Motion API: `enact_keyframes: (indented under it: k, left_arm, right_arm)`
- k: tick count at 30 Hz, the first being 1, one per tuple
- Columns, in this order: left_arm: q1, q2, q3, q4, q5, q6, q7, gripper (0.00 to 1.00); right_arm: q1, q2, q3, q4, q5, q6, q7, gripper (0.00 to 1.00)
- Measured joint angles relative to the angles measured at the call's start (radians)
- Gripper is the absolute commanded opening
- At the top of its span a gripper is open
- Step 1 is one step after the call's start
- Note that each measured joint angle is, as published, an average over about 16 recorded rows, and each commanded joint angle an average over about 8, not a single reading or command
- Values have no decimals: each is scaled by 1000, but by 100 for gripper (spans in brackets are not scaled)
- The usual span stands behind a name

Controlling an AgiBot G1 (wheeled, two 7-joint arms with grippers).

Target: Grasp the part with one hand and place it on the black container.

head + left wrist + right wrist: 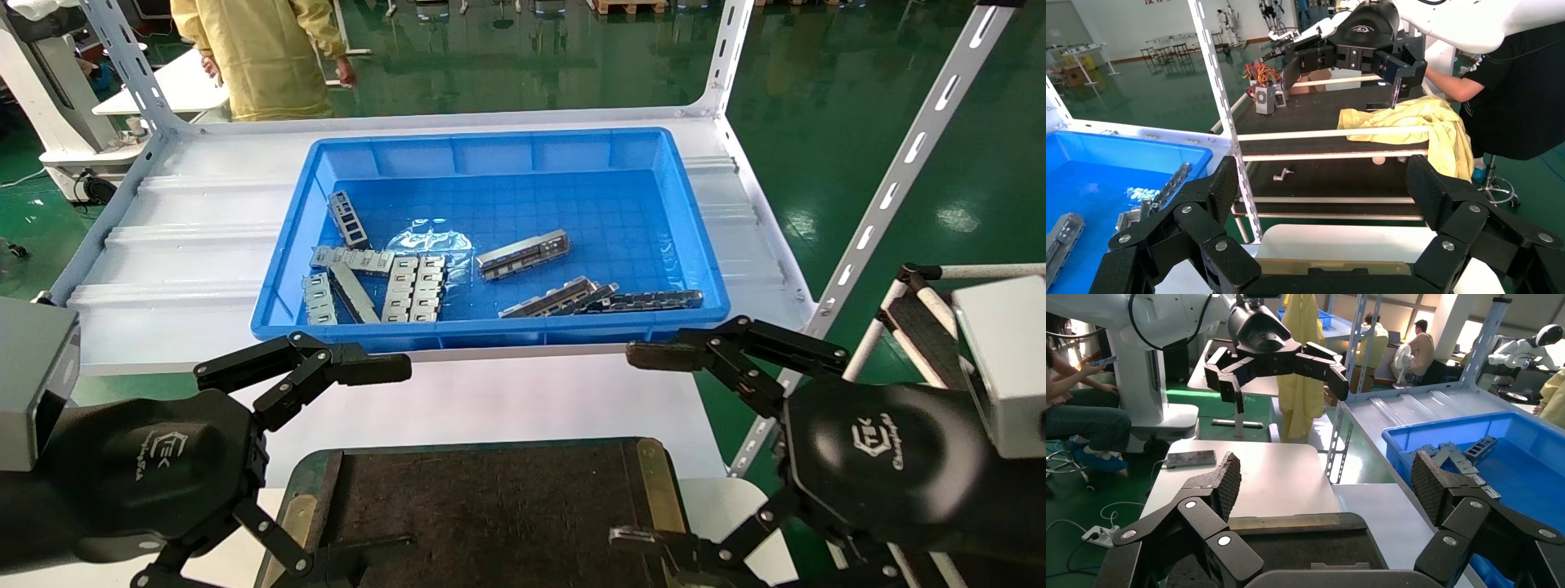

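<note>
Left claw [359, 457] hangs wide open at seven o'clock, right claw [654, 445] open and idle at five. The part [524, 254] lies mid-bin [498, 151]; best pinched across its narrow width, then lowered flat onto the black tray [490, 498].

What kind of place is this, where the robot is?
Probably a factory or robot test workshop: shiny green floor, metal rack, a blue bin of metal parts, and another robot nearby.

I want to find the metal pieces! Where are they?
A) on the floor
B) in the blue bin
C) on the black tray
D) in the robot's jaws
B: the grey metal brackets all lie inside the blue bin; the black tray is bare and both grippers' jaws hold nothing.
</note>
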Motion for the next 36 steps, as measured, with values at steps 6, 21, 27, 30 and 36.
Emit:
enact_keyframes:
  k: [6, 21, 27, 30, 36]
  left_arm:
    - [0, 0, 0, 0, 0, 0, 0, 100]
    - [-13, 14, 6, 3, 13, -27, -12, 100]
    - [-48, 47, 26, 21, 66, -77, -20, 100]
    - [-77, 75, 42, 45, 107, -108, -20, 100]
    - [-159, 157, 87, 142, 209, -165, 0, 100]
  right_arm:
    - [0, 0, 0, 0, 0, 0, 0, 100]
    - [0, 0, -1, -1, 0, 0, 0, 100]
    - [1, 0, -1, -1, 1, 0, -1, 100]
    - [1, 0, -1, -1, 1, 0, -1, 100]
    - [1, 0, -2, -1, 1, 0, -1, 100]
